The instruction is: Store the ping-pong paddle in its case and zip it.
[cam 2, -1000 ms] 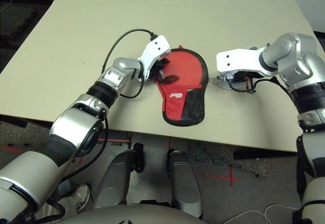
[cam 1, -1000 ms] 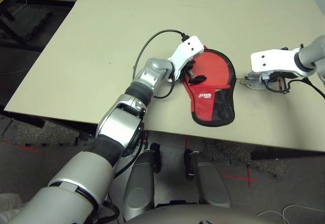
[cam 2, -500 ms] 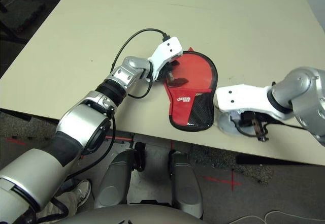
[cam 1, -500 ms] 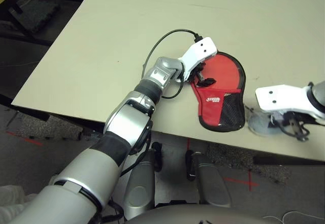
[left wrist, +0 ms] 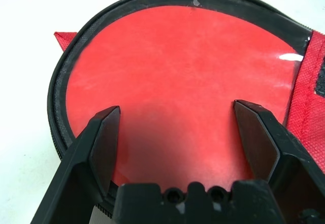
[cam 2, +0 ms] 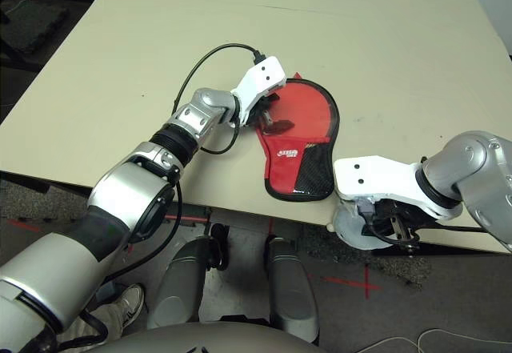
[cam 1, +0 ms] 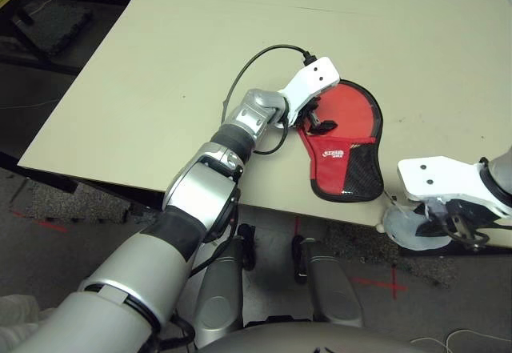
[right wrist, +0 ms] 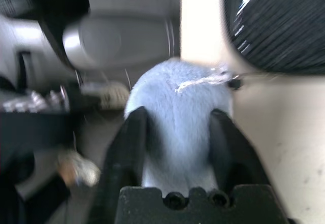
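- Left tool (left wrist: 177, 104): fingers spread wide over the round end of the case, pinching nothing.
- Right tool (right wrist: 177, 113): fingers apart, one on either side of the pale fluffy pouch (cam 2: 349, 222); whether they touch it, I cannot tell.
- Red paddle case (cam 1: 326, 170): flat on the tabletop (cam 1: 184, 73), its narrow end close to the front edge, its round end pointing towards the far edge.
- Pouch: at the tabletop's front edge, partly over it, just beside the narrow end of the case; a cord (right wrist: 203, 80) runs from it towards the case.
- Ping-pong paddle: probably inside the case, since the glossy red round panel (left wrist: 177, 56) could be its rubber behind a clear window; I cannot confirm that, and no handle can be made out.
- Step in hand: most likely the zipping, near its end, with the pouch and cord serving as a pull. The rim looks closed around the round end; the narrow end I cannot judge.
- Next move: check the zip by the narrow end, regrip the pouch if a gap is left, otherwise lift both tools clear.
- Count: one case, one pouch, two tools, one tabletop; paddle, presumably one.
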Tool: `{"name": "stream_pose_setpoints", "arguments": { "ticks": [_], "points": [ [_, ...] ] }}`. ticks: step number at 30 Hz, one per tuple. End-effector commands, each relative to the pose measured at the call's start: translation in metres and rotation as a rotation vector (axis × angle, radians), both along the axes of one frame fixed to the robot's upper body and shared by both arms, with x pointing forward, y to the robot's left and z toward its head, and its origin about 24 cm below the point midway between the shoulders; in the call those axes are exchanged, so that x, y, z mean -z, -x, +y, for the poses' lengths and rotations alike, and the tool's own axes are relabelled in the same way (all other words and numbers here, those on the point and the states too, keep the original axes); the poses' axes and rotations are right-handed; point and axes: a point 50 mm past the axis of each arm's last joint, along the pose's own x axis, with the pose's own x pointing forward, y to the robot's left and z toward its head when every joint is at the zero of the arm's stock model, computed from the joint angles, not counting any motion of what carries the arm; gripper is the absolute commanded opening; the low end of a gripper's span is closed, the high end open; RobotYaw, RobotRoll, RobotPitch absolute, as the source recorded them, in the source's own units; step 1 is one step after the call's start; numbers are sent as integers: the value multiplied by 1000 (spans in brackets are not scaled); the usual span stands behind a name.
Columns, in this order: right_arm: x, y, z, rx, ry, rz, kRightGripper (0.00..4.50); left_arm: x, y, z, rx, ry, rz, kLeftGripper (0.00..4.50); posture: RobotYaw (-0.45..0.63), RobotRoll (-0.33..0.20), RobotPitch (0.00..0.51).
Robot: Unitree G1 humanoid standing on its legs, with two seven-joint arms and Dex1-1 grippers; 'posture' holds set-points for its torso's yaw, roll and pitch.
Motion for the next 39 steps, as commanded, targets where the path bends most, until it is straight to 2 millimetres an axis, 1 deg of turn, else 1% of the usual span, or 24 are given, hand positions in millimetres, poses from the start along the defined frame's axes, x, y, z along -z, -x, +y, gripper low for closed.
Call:
{"name": "stream_pose_setpoints", "arguments": {
  "ticks": [1, 2, 3, 6, 8, 10, 11, 13, 16, 17, 19, 21, 24, 26, 29, 31, 33, 36, 39],
  "points": [
    [-25, -8, -5, 108, -143, 1, 3580, 20, 3, 17, 5, -54, 100, 4500, -159, 0, 292],
    [-36, -11, -6, 141, -204, -11, 4040, 14, 2, 20, 10, -33, 93, 4500, -151, 0, 289],
    [-46, -15, -7, 171, -261, -19, 4404, 9, 2, 23, 11, -6, 98, 4500, -148, 0, 288],
    [-72, -26, -10, 273, -451, -58, 4461, -6, 4, 30, 11, 97, 131, 4500, -133, 0, 287],
    [-89, -40, -15, 363, -591, -146, 4461, -22, 9, 35, 16, 200, 151, 4500, -121, 0, 286],
    [-104, -62, -25, 513, -743, -297, 4461, -39, 12, 42, -8, 304, 138, 4500, -109, 0, 284],
    [-109, -75, -34, 628, -812, -385, 4461, -47, 11, 48, -45, 353, 110, 4500, -104, 0, 283],
    [-110, -95, -50, 827, -888, -515, 4461, -57, 8, 60, -128, 417, 47, 4500, -91, 0, 282],
    [-94, -116, -79, 1110, -891, -728, 4461, -66, -1, 85, -302, 518, -49, 4500, -75, 0, 281],
    [-84, -121, -90, 1219, -887, -810, 4461, -66, -4, 98, -374, 541, -88, 4500, -66, 0, 281],
    [-64, -126, -108, 1376, -873, -940, 4461, -62, -7, 123, -501, 560, -149, 4500, -59, 0, 284],
    [-42, -127, -120, 1497, -833, -1008, 4461, -58, -8, 147, -621, 577, -190, 4500, -49, 0, 290],
    [-18, -125, -130, 1541, -709, -1100, 4461, -45, -9, 180, -800, 586, -222, 4500, -48, 0, 297],
    [-8, -123, -135, 1572, -672, -1136, 4461, -36, -9, 198, -899, 581, -243, 4500, -50, 0, 304],
    [3, -122, -142, 1595, -602, -1187, 4461, -22, -6, 221, -1034, 569, -270, 4500, -59, 0, 315],
    [16, -122, -143, 1613, -566, -1172, 4461, -11, -4, 232, -1116, 555, -274, 4500, -66, 0, 326],
    [33, -124, -140, 1643, -556, -1121, 4461, 5, 0, 245, -1209, 529, -248, 4500, -72, 0, 335],
    [46, -126, -136, 1638, -542, -1082, 4461, 21, 3, 248, -1271, 510, -189, 4500, -80, 0, 351],
    [56, -126, -134, 1637, -532, -1067, 4461, 27, 3, 245, -1286, 508, -166, 4500, -80, 0, 357]
  ]
}}
